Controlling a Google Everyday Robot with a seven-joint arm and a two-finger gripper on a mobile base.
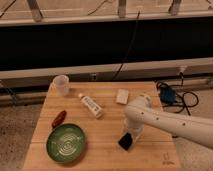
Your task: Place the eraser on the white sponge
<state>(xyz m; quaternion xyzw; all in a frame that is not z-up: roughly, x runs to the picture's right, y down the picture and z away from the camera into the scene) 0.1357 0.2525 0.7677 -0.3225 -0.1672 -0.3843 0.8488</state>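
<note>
Wooden table (102, 132) w/ a dark wall and cables behind it; light's dim. Gripper (131, 135) is down near the front edge, right of centre, right at the eraser (125, 142), touching it or as good as. Can't tell whether it's clamped on the block or not, since the wrist hides that bit. Eraser sits just below and left of the gripper tip. It looks tipped up a little rather than flat, but not sure. Long axis seems to run roughly front-to-back, leaning a bit right at the far end.

Key relation: white sponge (122, 96) lies almost straight toward the far side of the table from the eraser, a hair to the left in view. They're well apart w/ bare wood between, and my own arm (150, 116) bulks over part of that lane, its bend just beside the sponge on the right. So the carry, as I judge it, is a near-straight run away from the front edge, no real sideways leg. Eraser's no bigger than the sponge, so it can fit on top; needs centring or it could tip off.

Bottle (91, 105) lies left of the lane, cup (61, 85) in the far-left corner, green plate (66, 142) and reddish-brown thing (59, 118) front-left. None in the way.
</note>
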